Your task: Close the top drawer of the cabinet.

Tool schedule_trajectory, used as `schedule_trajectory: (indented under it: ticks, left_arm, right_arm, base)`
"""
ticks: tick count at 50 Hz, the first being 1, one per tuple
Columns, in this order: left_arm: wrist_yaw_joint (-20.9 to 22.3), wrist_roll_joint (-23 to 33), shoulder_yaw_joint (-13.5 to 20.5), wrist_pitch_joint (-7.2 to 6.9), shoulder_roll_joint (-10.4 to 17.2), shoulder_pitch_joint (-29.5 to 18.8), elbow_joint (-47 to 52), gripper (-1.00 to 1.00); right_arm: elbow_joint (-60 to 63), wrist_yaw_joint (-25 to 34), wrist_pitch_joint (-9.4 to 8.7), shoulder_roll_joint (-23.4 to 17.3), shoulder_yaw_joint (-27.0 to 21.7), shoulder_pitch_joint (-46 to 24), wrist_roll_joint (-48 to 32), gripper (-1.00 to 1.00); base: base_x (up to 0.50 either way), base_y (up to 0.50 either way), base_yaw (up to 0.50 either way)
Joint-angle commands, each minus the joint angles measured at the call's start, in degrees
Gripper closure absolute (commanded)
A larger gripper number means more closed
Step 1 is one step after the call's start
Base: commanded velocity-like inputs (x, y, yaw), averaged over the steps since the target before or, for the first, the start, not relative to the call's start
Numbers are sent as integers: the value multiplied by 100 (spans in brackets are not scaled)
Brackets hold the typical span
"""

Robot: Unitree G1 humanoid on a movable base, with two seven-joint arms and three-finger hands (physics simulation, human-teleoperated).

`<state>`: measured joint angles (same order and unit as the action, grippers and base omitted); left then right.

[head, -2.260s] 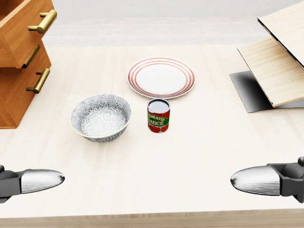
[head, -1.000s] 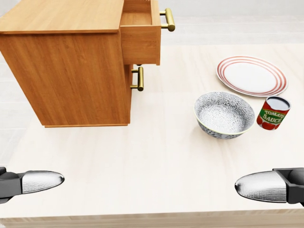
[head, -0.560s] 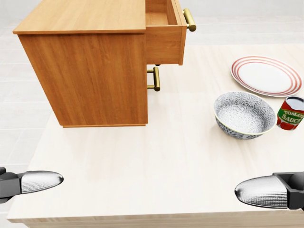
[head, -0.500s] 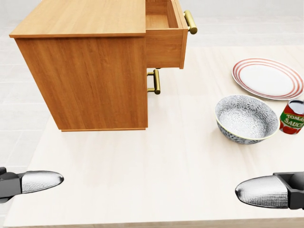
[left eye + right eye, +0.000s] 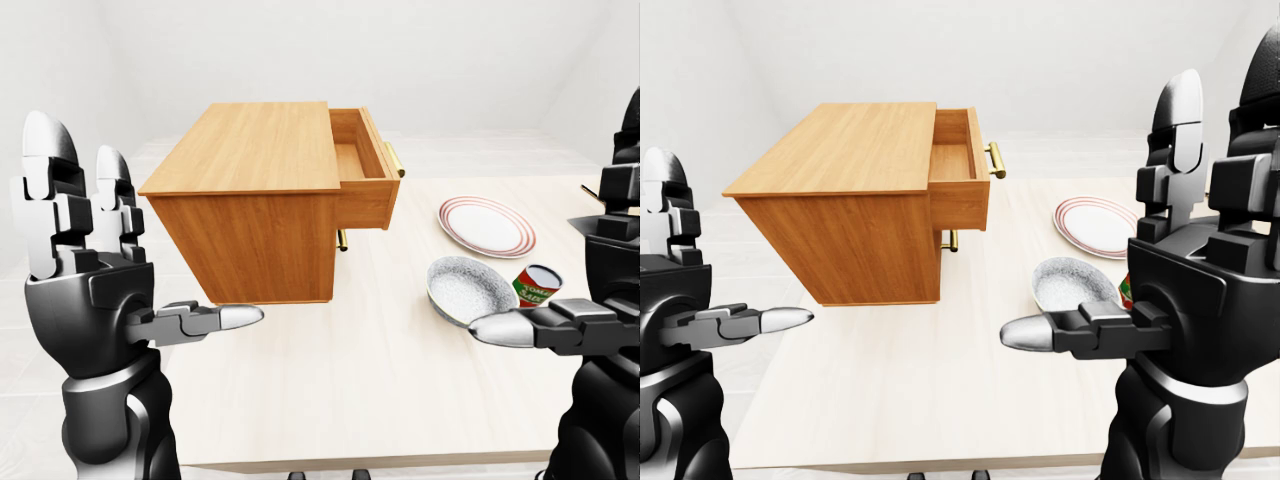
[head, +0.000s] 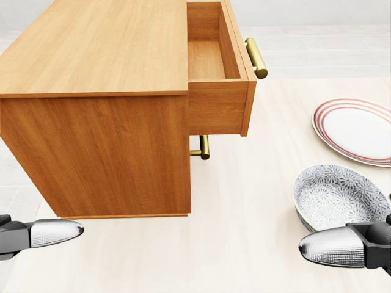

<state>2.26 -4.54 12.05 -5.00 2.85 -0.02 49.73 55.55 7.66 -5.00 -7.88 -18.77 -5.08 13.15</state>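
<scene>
A wooden cabinet (image 6: 98,146) stands on a pale wood-grain counter (image 6: 244,207), filling the left and middle of the head view. Its top drawer (image 6: 218,79) is pulled out toward the right of the view, and the inside that shows holds nothing. A brass bar handle (image 6: 256,58) runs along the drawer's face. Below it, the lower drawer's brass handle (image 6: 204,147) shows close against the cabinet.

To the right of the cabinet, well apart from it, sits a grey patterned bowl (image 6: 333,198) with nothing in it. Beyond the bowl toward the top right lies a white plate with red rings (image 6: 351,129), also bare. In the left-eye view a red can (image 5: 538,285) stands just beside the bowl; its label is too small to read.

The left hand (image 5: 85,255) is raised at the left with fingers straight and spread, grasping nothing. The right hand (image 5: 1185,270) is raised at the right, likewise unclenched and holding nothing. Both are well apart from the drawer.

The room behind is plain white walls and a pale floor.
</scene>
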Motion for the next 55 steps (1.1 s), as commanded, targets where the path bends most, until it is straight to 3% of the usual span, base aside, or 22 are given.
schedule_trajectory:
  ticks: [1, 21, 31, 33, 39, 55]
  left_arm:
    - [-4, 21, -22, 0, -19, 29, 1, -100]
    - [15, 39, -23, 0, -15, 45, -36, -100]
    - [12, 124, -156, 0, 13, 43, -38, -100]
    - [80, -138, -56, 0, -143, 63, -24, -100]
    - [6, 86, -256, 0, -71, 76, -182, -100]
    - [34, 83, -251, 0, -64, 62, -338, -100]
  right_arm:
    - [-44, 5, 0, 55, 39, 80, -62, -100]
    - [-190, -36, 0, 25, 94, 61, -247, -100]
    - [-576, -72, 0, 76, 233, -68, -441, -100]
    - [-724, -120, 0, 69, 296, -147, -494, -100]
    - [-1444, -328, 0, 127, 450, -358, -582, -100]
    - [-2511, -584, 0, 0, 793, -875, -646, -100]
  base:
    - [50, 0, 0]
    - [43, 0, 0]
    - [1, 0, 0]
    - [0, 0, 0]
    - [0, 0, 0]
    - [0, 0, 0]
